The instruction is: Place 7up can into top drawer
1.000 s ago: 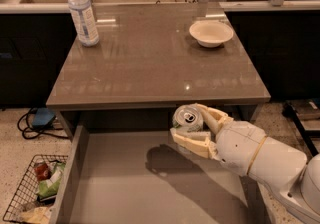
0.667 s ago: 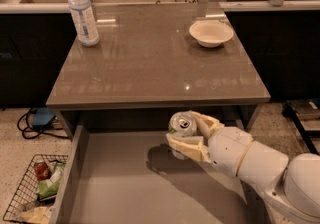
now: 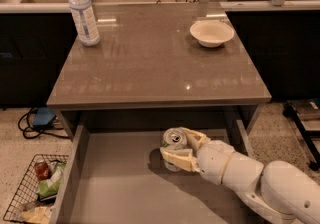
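The 7up can, white and green with a silver top, is held upright between the fingers of my gripper. The gripper is shut on it, low inside the open top drawer, close to the drawer's bare floor near its back middle. I cannot tell whether the can's base touches the floor. My cream arm reaches in from the lower right. The drawer is pulled out below the grey-brown cabinet top.
A clear water bottle stands at the cabinet top's back left. A white bowl sits at its back right. A wire basket with packets stands on the floor left of the drawer. Cables lie beside it.
My gripper has moved left and down with the can, deeper into the drawer.
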`<move>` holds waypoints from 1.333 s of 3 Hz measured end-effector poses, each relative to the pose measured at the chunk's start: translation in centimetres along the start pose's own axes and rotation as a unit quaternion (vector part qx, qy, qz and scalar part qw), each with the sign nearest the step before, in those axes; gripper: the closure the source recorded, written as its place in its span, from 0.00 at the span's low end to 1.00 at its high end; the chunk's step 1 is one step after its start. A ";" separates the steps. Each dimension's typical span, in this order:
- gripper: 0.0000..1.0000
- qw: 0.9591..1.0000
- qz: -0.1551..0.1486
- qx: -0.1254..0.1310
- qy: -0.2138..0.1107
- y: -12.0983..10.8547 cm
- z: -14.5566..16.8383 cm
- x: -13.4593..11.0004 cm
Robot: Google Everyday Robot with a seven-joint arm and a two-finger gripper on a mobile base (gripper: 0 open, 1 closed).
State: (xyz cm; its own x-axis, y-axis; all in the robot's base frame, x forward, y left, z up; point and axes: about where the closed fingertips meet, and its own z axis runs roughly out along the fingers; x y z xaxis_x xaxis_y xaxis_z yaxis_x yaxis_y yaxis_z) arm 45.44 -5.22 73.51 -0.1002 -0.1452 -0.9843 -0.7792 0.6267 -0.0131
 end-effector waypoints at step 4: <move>0.61 0.997 -0.003 -0.053 -0.050 1.7 2.8 4.4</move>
State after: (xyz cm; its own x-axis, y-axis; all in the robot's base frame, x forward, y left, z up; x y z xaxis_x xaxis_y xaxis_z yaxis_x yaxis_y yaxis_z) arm 45.42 -2.60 68.67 -0.0380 -0.0676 -0.9970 -0.8414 0.5405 -0.0046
